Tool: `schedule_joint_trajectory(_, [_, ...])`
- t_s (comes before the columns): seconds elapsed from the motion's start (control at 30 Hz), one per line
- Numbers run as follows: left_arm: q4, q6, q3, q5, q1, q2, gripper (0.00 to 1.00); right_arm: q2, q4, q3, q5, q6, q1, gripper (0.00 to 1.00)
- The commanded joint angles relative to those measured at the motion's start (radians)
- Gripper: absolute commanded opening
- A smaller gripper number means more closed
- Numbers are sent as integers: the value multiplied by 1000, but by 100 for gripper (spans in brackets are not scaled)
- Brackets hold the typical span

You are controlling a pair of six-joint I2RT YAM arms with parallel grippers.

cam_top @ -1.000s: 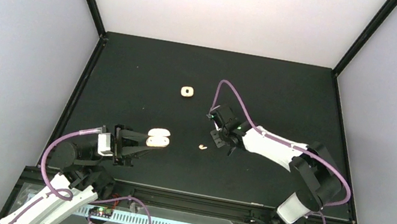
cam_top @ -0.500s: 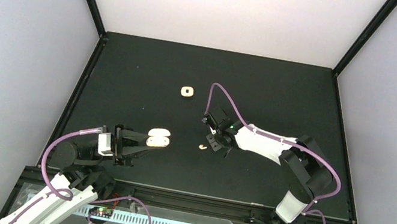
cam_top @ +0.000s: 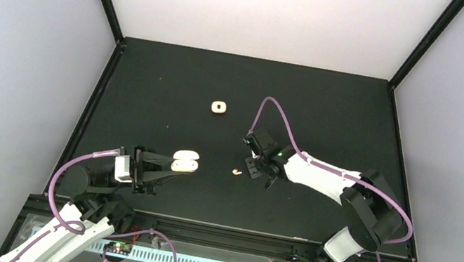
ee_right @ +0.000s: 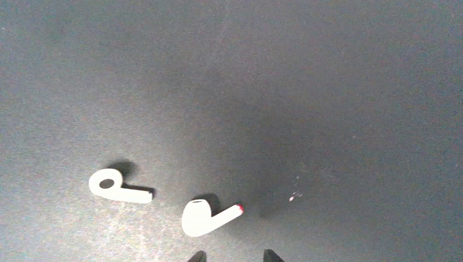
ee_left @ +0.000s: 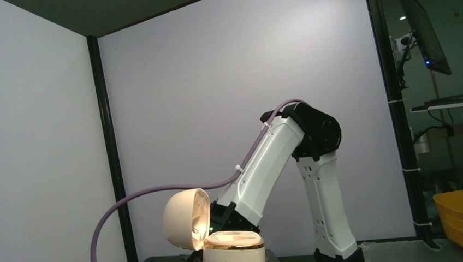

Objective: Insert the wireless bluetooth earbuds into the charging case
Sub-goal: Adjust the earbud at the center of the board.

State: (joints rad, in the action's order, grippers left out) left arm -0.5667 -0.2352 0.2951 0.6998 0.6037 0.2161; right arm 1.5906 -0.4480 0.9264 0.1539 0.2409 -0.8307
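Earbuds [cam_top: 236, 172] lie on the black bench [cam_top: 331, 119] near its middle: a red-tipped earbud [ee_right: 209, 216] just before the right gripper [ee_right: 233, 256], a second earbud [ee_right: 119, 188] beside it. Right arm stretches low and inward, jaws a little apart, holding nothing. Left gripper [cam_top: 170, 167] is closed on the open charging case [cam_top: 185, 161], far from every edge, with bare bench between it and the earbuds.

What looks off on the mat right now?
The plain earbud and the red-tipped earbud lie loose on the mat just ahead of the right gripper, not in the open charging case held by the left gripper. Pale specks sit near the red tip.
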Motion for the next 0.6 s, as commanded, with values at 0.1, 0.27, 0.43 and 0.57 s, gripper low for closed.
schedule_joint_trajectory(0.1, [7, 7, 18, -1, 4, 10, 1, 48, 108, 51, 12, 38, 54, 17])
schedule_joint_trajectory(0.27, [14, 15, 19, -6, 4, 7, 2, 157, 90, 140, -15, -1, 70, 12])
schedule_joint_trajectory(0.43, [29, 17, 22, -6, 4, 5, 2, 191, 91, 124, -57, 7, 70, 9])
schedule_joint_trajectory(0.57, [26, 18, 22, -9, 4, 6, 2, 173, 88, 71, -71, 24, 70, 9])
